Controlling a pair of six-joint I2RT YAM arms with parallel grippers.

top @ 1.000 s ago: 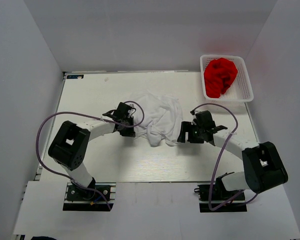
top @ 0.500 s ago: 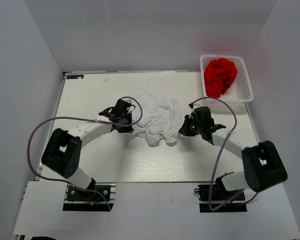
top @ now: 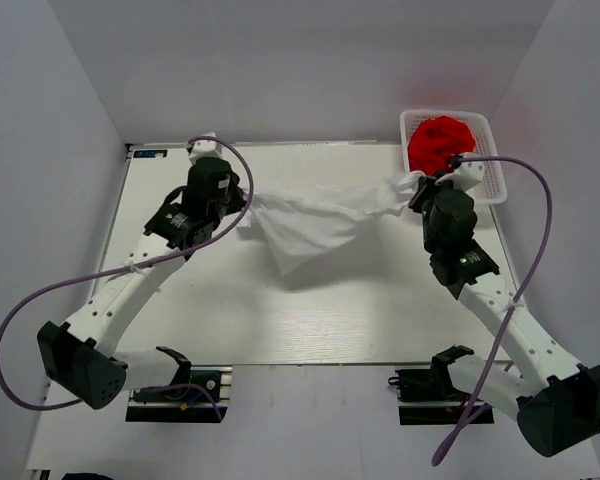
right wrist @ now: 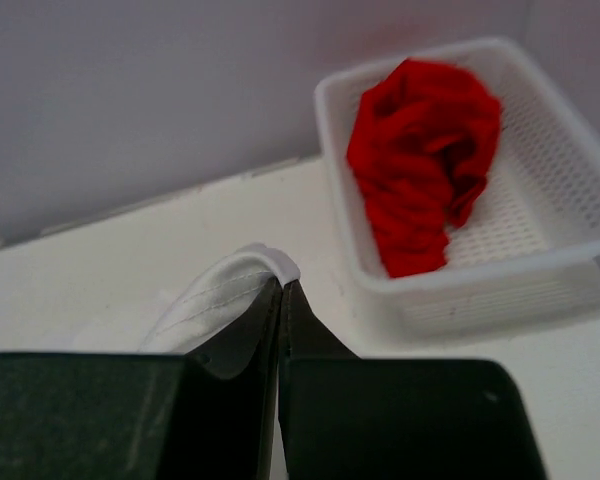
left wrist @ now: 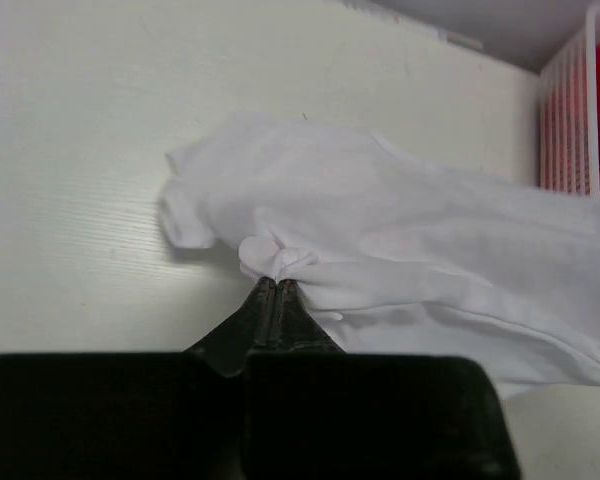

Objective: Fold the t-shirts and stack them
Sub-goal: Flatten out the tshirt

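Observation:
The white t-shirt hangs above the table between my two grippers, its middle sagging to a point. My left gripper is shut on its left end, where a bunched knot of cloth sits at the fingertips. My right gripper is shut on a stitched hem at the right end. The white t-shirt spreads to the right in the left wrist view. The red t-shirt lies crumpled in the white basket; it shows as the red t-shirt in the right wrist view.
The basket stands at the table's back right corner, close to my right gripper. White walls enclose the table on three sides. A purple cable loops beside each arm.
Both grippers closed on the white t-shirt's ends, then rose and spread apart toward the back, lifting it off the table, its middle sagging. The red t-shirt stayed put.

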